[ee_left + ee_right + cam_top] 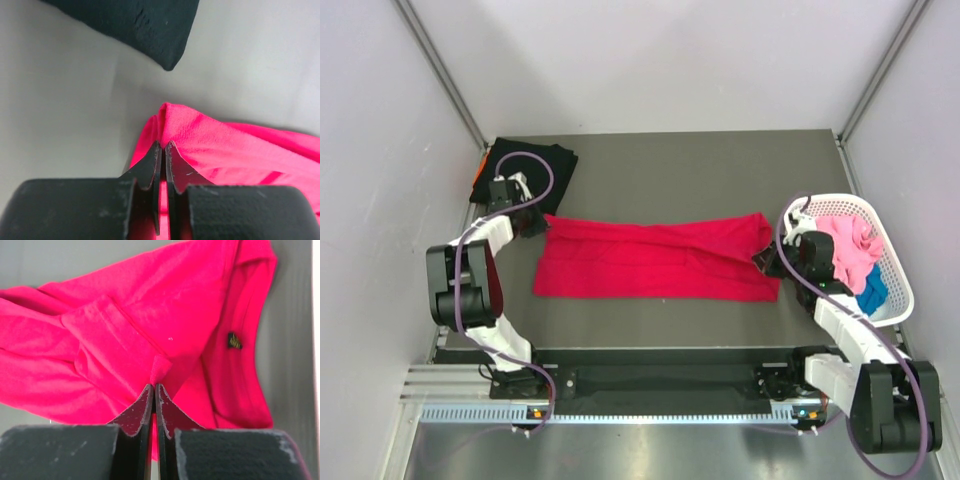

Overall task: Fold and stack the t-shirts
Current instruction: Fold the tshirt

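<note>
A bright red t-shirt (655, 259) lies stretched lengthwise across the middle of the table. My left gripper (533, 222) is shut on its left corner, a pinched fold of red cloth (172, 125) showing at the tips (163, 146). My right gripper (767, 258) is shut on the shirt's right end near the collar; the cloth (150, 335) bunches at the tips (153, 387), and the neck label (233, 340) shows. A folded black t-shirt (528, 172) lies at the back left on an orange one (479, 172); it also shows in the left wrist view (145, 22).
A white lattice basket (892, 262) stands at the right edge, holding a pink shirt (848, 245) and a blue shirt (872, 290). Metal frame posts (440, 70) rise at the back corners. The arm bases sit on the rail (660, 385) at the near edge.
</note>
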`<state>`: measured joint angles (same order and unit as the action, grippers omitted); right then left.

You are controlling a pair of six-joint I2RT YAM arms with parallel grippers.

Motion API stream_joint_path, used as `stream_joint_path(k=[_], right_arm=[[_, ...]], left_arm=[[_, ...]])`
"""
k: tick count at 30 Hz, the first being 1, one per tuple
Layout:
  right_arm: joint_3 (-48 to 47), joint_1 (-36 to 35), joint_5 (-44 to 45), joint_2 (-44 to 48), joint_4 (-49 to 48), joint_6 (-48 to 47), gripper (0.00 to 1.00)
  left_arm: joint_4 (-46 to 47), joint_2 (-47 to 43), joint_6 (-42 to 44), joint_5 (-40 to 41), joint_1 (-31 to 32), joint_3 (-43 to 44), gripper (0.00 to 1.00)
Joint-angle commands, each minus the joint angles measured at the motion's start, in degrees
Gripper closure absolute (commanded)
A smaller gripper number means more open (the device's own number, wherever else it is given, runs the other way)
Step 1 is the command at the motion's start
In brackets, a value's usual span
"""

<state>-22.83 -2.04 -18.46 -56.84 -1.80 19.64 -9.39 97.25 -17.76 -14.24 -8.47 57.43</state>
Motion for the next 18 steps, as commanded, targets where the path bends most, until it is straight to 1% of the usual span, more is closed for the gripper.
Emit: stream_joint_path(k=[1,3,4,5,6,7,9,10,11,12,14,16,18], right_arm=[[1.82,-0.51,0.61,2.61,0.13,1.71,1.0],[3.31,-0.59,0.62,3.13,0.57,2.59,1.0],[3.75,-0.77,0.62,3.31,0.66,3.55,0.98],[4.11,-0.94,0.53,3.4,1.27,4.0,0.96],[4.72,-0.94,0.53,4.1,1.62,4.35,0.92],[4.81,-1.03,0.35,4.45,1.63,5.14,0.85],[4.12,-1.03,-0.7,5.76,4.96,5.58,0.77],[3.5,-1.12,-0.79,6.38,6.19,5.76,0.7],[2.71,-1.03,-0.44,6.91,9.33,5.85,0.67],[0.79,-1.03,0.17,8.05,11.01,5.85,0.66],[-1.15,-1.12,1.49,9.02,14.53,6.02,0.65],[-3.53,-1.12,1.5,9.47,14.99,6.81,0.65],[-5.37,-1.12,1.5,8.33,14.03,7.34,0.66]], left_arm=[[2.54,-2.77,-0.08,1.41,-0.14,-0.04,0.94],[2.18,-3.29,-0.43,1.84,-0.14,-0.3,0.93],[1.92,-3.47,-0.61,2.2,-0.14,-0.56,0.87],[0.0,-3.73,-1.31,3.42,-0.14,-0.74,0.73],[-2.37,-4.26,-2.44,6.65,-0.14,-0.48,0.69],[-3.96,-4.61,-3.5,11.73,-0.23,-0.21,0.68],[-6.77,-6.36,-3.42,15.27,-0.32,0.31,0.68],[-8.18,-6.9,-4.03,20.08,-0.23,0.92,0.67],[-9.84,-7.42,-4.56,21.26,-0.32,2.41,0.65],[-10.82,-8.3,-4.3,21.1,-0.23,2.86,0.62],[-10.74,-9.01,-4.04,16.21,-0.06,3.83,0.6],[-10.47,-8.66,-4.12,9.61,0.12,4.53,0.6],[-11.09,-7.09,-4.92,7.31,0.38,4.89,0.59]])
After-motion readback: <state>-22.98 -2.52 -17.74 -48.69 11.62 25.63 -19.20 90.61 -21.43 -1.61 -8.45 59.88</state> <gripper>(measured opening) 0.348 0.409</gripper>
